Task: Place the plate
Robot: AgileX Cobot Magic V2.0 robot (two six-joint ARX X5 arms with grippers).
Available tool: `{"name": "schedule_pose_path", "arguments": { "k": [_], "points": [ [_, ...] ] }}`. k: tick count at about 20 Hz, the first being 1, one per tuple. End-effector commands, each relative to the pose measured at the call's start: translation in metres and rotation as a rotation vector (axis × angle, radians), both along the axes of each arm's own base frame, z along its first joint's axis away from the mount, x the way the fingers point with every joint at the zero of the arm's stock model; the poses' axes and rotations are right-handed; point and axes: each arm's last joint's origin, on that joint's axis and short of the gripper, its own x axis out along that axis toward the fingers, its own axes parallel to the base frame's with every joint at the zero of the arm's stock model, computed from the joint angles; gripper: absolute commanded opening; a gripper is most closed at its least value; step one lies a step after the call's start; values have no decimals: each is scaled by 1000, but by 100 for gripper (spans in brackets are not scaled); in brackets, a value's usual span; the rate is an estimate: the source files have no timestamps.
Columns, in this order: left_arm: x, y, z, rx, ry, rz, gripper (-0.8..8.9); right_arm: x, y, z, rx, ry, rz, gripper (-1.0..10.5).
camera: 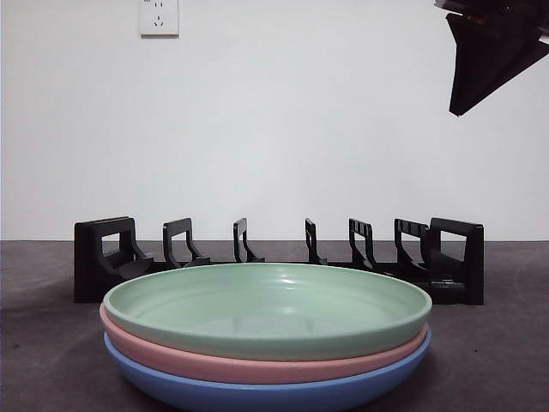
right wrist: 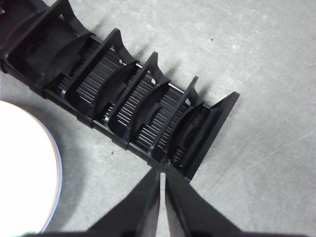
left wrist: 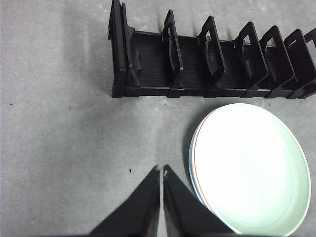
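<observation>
**Three stacked plates sit in front of the rack, both hands closed and clear**

A stack of three plates rests on the grey tabletop (camera: 51,360), just in front of a black plate rack (camera: 279,257). The green plate (camera: 266,309) lies on top, a pink plate (camera: 257,367) sits beneath it, and a blue plate (camera: 257,395) is at the bottom, touching the tabletop. All three lie flat, nested one in another. The rack stands behind them with its row of upright dividers; none of its slots holds a plate.

In the left wrist view, the left hand (left wrist: 161,170) hovers above bare tabletop just beside the rim of the green plate (left wrist: 252,168), its two jaws pressed together and holding nothing. The rack (left wrist: 207,64) lies beyond.

In the right wrist view, the right hand (right wrist: 162,170) hangs above the end wall of the rack (right wrist: 123,103), jaws likewise closed on nothing, with the stack's edge at one side.

In the front view a black tip (camera: 489,60) shows at the top right corner, high above the rack. A white wall socket (camera: 159,17) is on the wall behind.
</observation>
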Motion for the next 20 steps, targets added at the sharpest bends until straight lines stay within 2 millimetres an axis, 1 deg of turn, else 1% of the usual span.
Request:
{"name": "schedule_pose_path", "arguments": {
  "k": [1, 3, 4, 5, 6, 7, 8, 9, 12, 15, 17, 20],
  "points": [
    [0, 0, 6, -6, -23, -5, 7, 1, 2, 5, 5, -23, 8, 14],
    [-1, 1, 7, 22, -58, -23, 7, 1, 2, 5, 5, -23, 8, 14],
    [-1, 3, 5, 25, -113, -7, 7, 1, 2, 5, 5, -23, 8, 14],
    [0, 5, -2, 51, -243, -23, 7, 1, 2, 5, 5, -23, 8, 14],
    [1, 7, -11, 85, -375, -52, 7, 1, 2, 5, 5, -23, 8, 14],
    [1, 11, -25, 120, -524, -71, 7, 1, 2, 5, 5, -23, 7, 14],
    [-1, 15, -38, 141, -615, -64, 7, 1, 2, 5, 5, -23, 8, 14],
    [-3, 22, -52, 157, -683, -21, 7, 1, 2, 5, 5, -23, 8, 14],
    [-9, 40, -85, 195, -740, 140, 7, 1, 2, 5, 5, -23, 8, 14],
    [-13, 50, -118, 217, -730, 247, 7, 1, 2, 5, 5, -23, 8, 14],
    [-14, 53, -132, 224, -725, 279, 7, 1, 2, 5, 5, -23, 8, 14],
    [-14, 56, -142, 232, -734, 306, 7, 1, 2, 5, 5, -23, 8, 14]
  ]
}}
